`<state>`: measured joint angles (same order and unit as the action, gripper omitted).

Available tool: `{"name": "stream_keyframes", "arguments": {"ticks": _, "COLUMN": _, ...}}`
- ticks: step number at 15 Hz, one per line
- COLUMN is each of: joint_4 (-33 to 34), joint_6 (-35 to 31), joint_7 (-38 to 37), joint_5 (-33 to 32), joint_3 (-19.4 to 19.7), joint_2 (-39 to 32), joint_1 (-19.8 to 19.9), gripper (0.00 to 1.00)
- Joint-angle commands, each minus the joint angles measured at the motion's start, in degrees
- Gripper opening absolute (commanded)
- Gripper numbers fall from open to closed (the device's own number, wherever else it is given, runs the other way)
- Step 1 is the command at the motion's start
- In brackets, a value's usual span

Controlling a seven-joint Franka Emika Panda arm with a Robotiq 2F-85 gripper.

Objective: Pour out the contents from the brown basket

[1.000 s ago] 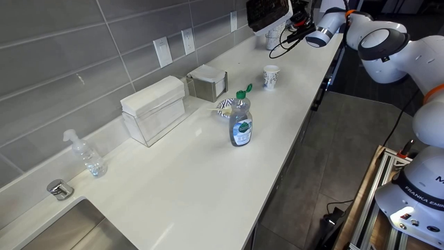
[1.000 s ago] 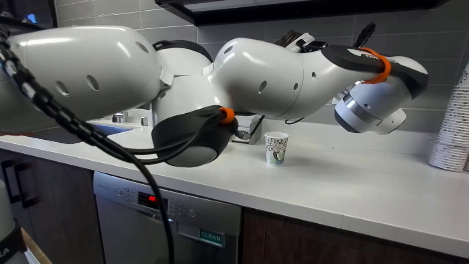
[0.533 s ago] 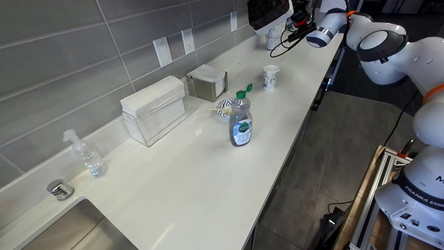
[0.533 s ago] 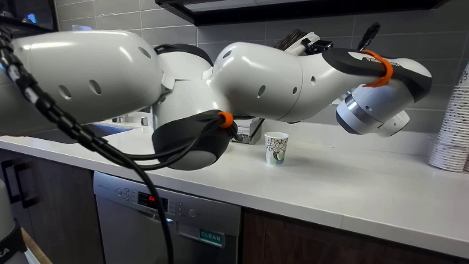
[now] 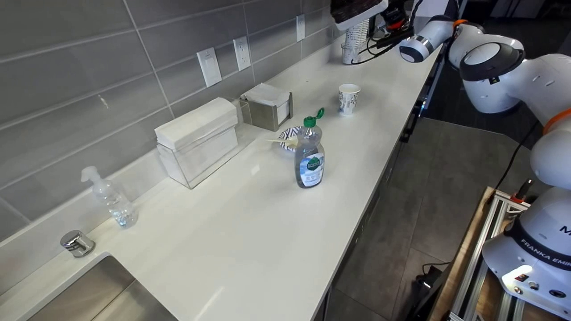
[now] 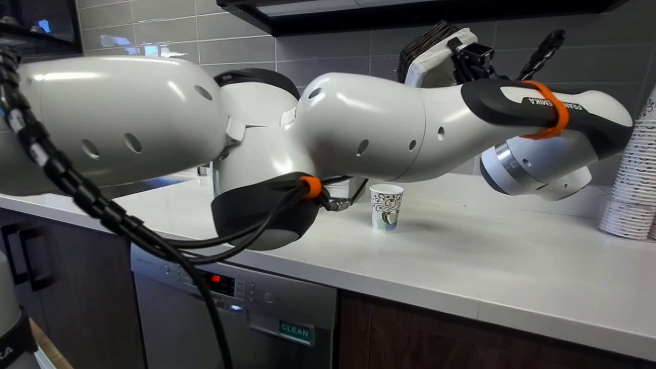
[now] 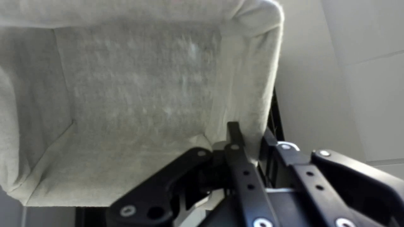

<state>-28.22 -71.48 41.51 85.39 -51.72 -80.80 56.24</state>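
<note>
"One brown basket (image 6: pixel 423 46), then, up in the air. How is it held?"

"By the pincer (image 7: pixel 251 131). It is clenched on a side wall of the basket; in the wrist view, one of its fingers (image 7: pixel 235 135) lies inside, over the pale cloth lining (image 7: pixel 135 78), and its mate is outside."

"Level or tipped?"

"Tipped. In both exterior views the basket leans at a slant, well above the surface (image 5: pixel 250 240) (in an exterior view the top edge crops the basket (image 5: pixel 354 11), and where it shows more fully the arm (image 6: pixel 369 128) covers a little of it)."

"What does the surface carry?"

"A patterned paper cup (image 5: pixel 349 99), visible in both exterior views, stands upright. Nearer the sink (image 5: pixel 98 294), apart from the cup, is a dish soap bottle (image 5: pixel 310 165), also upright, its green cap (image 5: pixel 310 121) flipped up. Behind the bottle, partly hidden by it, sits a zigzag-patterned dish (image 5: pixel 289 133)."

"And along the tiled wall (image 5: pixel 80 93)?"

"A napkin holder (image 5: pixel 258 115), then a clear box of paper towels (image 5: pixel 214 154), then a spray bottle (image 5: pixel 111 200). A stack of cups (image 6: pixel 628 189) rises at the edge of an exterior view."

"Anything lettered?"

"The sign (image 6: pixel 295 332) on the dishwasher (image 6: pixel 174 318) reads CLEAN."
</note>
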Motion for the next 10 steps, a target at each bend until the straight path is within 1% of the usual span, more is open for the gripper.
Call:
{"name": "stream_keyframes", "arguments": {"ticks": 1, "joint_4": 3.05, "joint_6": -7.73, "joint_7": 0.77, "joint_5": -3.52, "joint_3": 4.29, "joint_2": 0.91, "joint_1": -2.2, "gripper": 0.04}}
{"name": "stream_keyframes", "arguments": {"ticks": 3, "joint_4": 3.73, "joint_6": -11.73, "joint_7": 3.65, "joint_5": -5.39, "joint_3": 5.83, "joint_2": 2.31, "joint_1": -3.5, "gripper": 0.04}}
{"name": "stream_keyframes", "arguments": {"ticks": 4, "joint_4": 12.92, "joint_6": -12.58, "joint_7": 1.42, "joint_5": -3.1, "joint_3": 9.62, "joint_2": 0.14, "joint_1": -8.62, "gripper": 0.04}}
{"name": "stream_keyframes", "arguments": {"ticks": 5, "joint_4": 3.02, "joint_6": -14.86, "joint_7": 6.59, "joint_5": -3.47, "joint_3": 10.79, "joint_2": 5.31, "joint_1": -5.05, "gripper": 0.04}}
{"name": "stream_keyframes", "arguments": {"ticks": 6, "joint_4": 4.44, "joint_6": -16.47, "joint_7": 7.65, "joint_5": -3.5, "joint_3": 12.41, "joint_2": 5.85, "joint_1": -6.5, "gripper": 0.04}}
{"name": "stream_keyframes", "arguments": {"ticks": 10, "joint_4": 4.48, "joint_6": -23.61, "joint_7": 13.5, "joint_5": -3.44, "joint_3": 19.28, "joint_2": 9.75, "joint_1": -10.11, "gripper": 0.04}}
